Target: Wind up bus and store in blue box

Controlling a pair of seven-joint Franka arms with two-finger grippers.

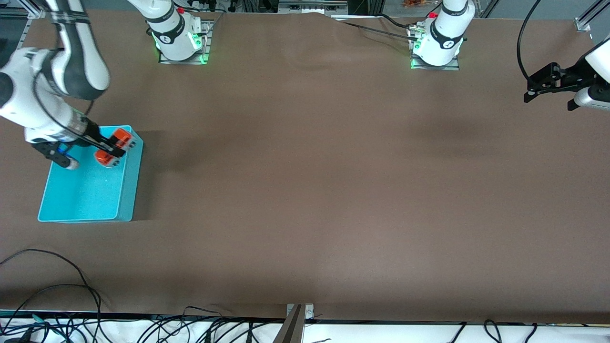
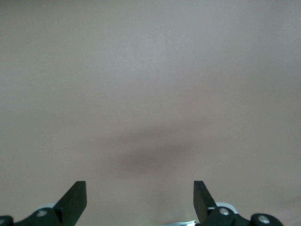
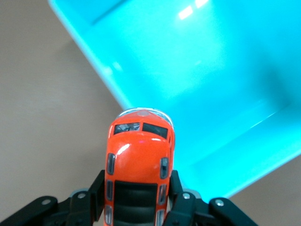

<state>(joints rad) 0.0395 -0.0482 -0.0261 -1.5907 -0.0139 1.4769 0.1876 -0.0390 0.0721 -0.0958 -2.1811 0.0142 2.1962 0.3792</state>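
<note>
The bus [image 1: 123, 138], a small orange-red toy with dark roof windows, hangs over the blue box [image 1: 86, 193] at the right arm's end of the table. My right gripper [image 1: 112, 148] is shut on the bus, one black finger on each side. In the right wrist view the bus [image 3: 139, 160] sticks out from between the fingers [image 3: 99, 190] of the right gripper [image 3: 137, 192], over the rim and inside of the blue box [image 3: 211, 84]. My left gripper [image 1: 530, 93] waits open over the left arm's end of the table; the left wrist view shows this left gripper [image 2: 140, 200] with only bare table under it.
A brown cover [image 1: 305, 190] spreads over the whole table. The two arm bases [image 1: 178, 38] [image 1: 436, 45] stand along the edge farthest from the front camera. Loose black cables [image 1: 57, 290] lie by the edge nearest it.
</note>
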